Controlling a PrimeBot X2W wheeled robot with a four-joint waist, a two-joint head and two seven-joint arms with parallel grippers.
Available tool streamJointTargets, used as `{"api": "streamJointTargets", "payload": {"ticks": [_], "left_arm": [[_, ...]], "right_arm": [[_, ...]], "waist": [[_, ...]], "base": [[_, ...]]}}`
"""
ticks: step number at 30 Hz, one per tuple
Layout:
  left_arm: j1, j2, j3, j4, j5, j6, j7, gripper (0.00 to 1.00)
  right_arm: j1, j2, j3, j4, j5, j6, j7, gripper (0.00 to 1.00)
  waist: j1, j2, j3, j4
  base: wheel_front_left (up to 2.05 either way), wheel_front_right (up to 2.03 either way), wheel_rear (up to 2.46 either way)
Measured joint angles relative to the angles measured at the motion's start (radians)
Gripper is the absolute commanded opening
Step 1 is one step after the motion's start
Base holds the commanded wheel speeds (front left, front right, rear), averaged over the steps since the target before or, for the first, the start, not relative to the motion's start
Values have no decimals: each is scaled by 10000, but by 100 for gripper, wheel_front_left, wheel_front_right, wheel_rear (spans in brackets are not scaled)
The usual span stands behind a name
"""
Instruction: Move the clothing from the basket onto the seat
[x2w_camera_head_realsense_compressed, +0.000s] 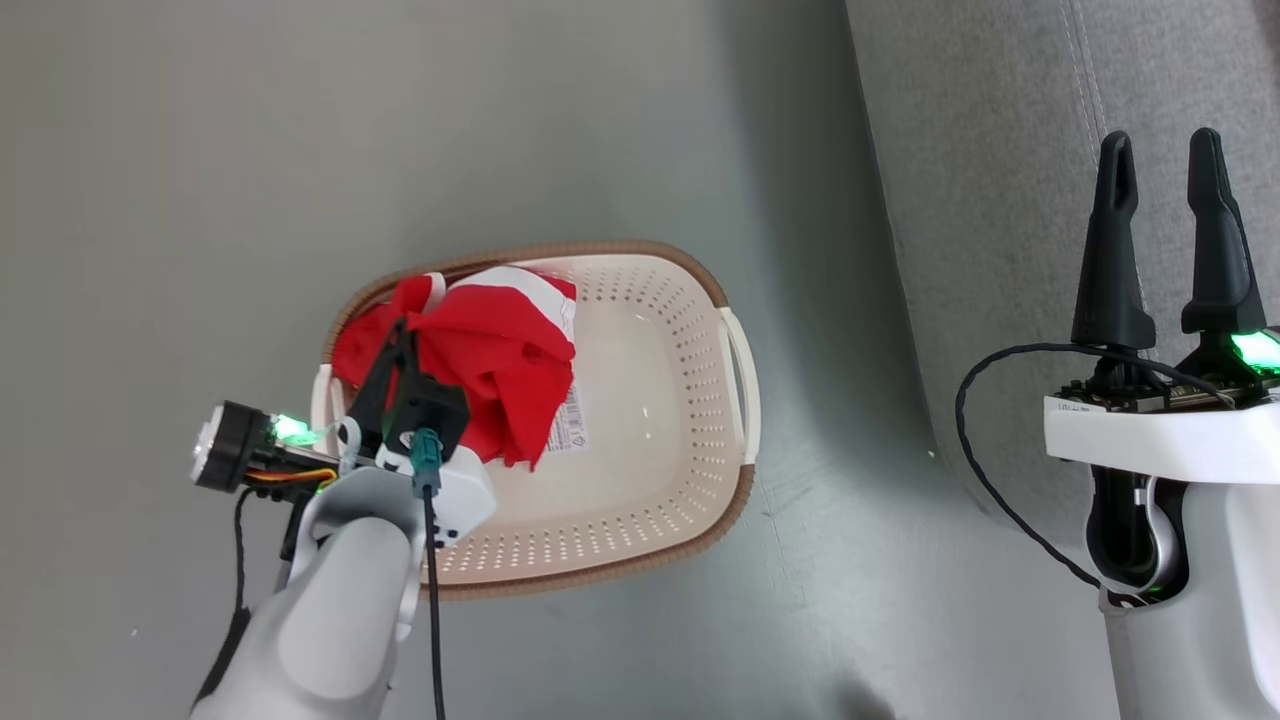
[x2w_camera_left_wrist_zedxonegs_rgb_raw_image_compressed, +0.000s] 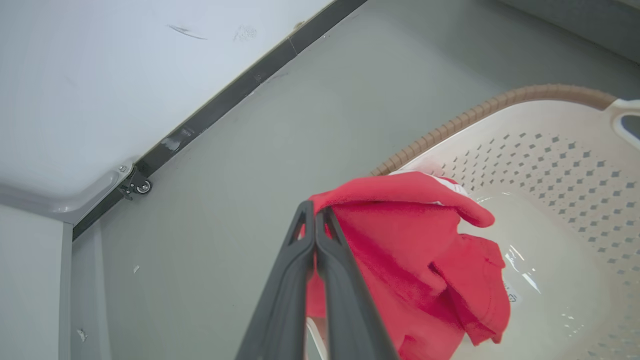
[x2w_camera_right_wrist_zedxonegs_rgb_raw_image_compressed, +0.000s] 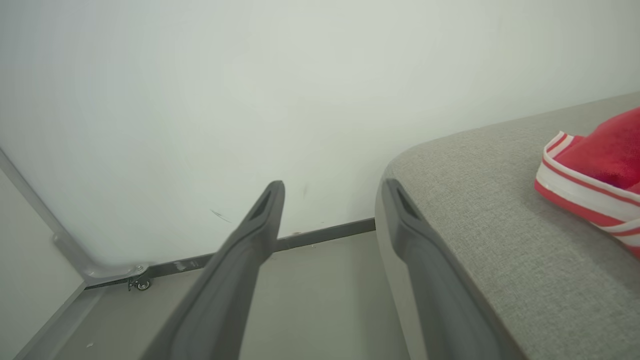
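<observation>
While our left gripper (x2w_camera_left_wrist_zedxonegs_rgb_raw_image_compressed: 315, 211) pinches a crumpled red garment (x2w_camera_head_realsense_compressed: 505, 350), seemingly lifted, over the cream perforated basket (x2w_camera_head_realsense_compressed: 620, 545), our right gripper (x2w_camera_head_realsense_compressed: 1165, 150) gapes beside the grey fabric sofa (x2w_camera_head_realsense_compressed: 990, 150) bearing a white-striped red garment (x2w_camera_right_wrist_zedxonegs_rgb_raw_image_compressed: 595, 175).

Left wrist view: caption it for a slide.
Left gripper pinches soft red garment over brown-rimmed cream perforated plastic basket.

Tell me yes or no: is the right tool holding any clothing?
No, the right tool stands wide open with nothing in its gap, next to the seat.
</observation>
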Motion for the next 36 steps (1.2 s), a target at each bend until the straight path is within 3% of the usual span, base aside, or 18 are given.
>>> {"api": "streamJointTargets", "payload": {"ticks": [15, 36], "left_arm": [[854, -176, -391, -1110, -128, -113, -86, 0], [1823, -215, -1674, -1887, 184, -1302, 384, 0]], "right_arm": [[174, -31, -635, 107, -497, 0, 0, 100], [1621, -17, -686, 182, -562, 0, 0, 100]], "waist": [[0, 0, -1176, 685], [0, 0, -2596, 939]], "base": [[0, 0, 0], [0, 0, 0]]}}
